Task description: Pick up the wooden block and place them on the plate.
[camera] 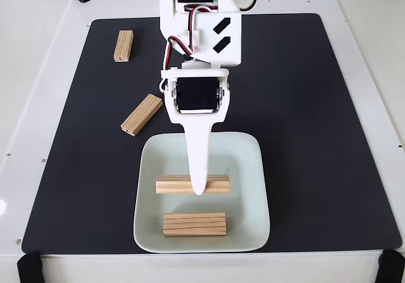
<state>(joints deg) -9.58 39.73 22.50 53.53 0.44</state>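
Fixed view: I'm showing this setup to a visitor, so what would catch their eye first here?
The white arm reaching down the middle, its gripper holding a wooden block above the pale plate. A second block lies nearer the plate's front edge. Two more blocks rest on the black mat, one angled just off the plate's upper left corner, one farther back.

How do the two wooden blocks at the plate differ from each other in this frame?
The upper block is held above the plate's middle and is partly hidden by the gripper. The lower block lies near the front rim, fully visible and clear of the gripper. The lower one shows lengthwise grooves on top; the upper shows fewer lines. Both are light-tan bars, roughly parallel.
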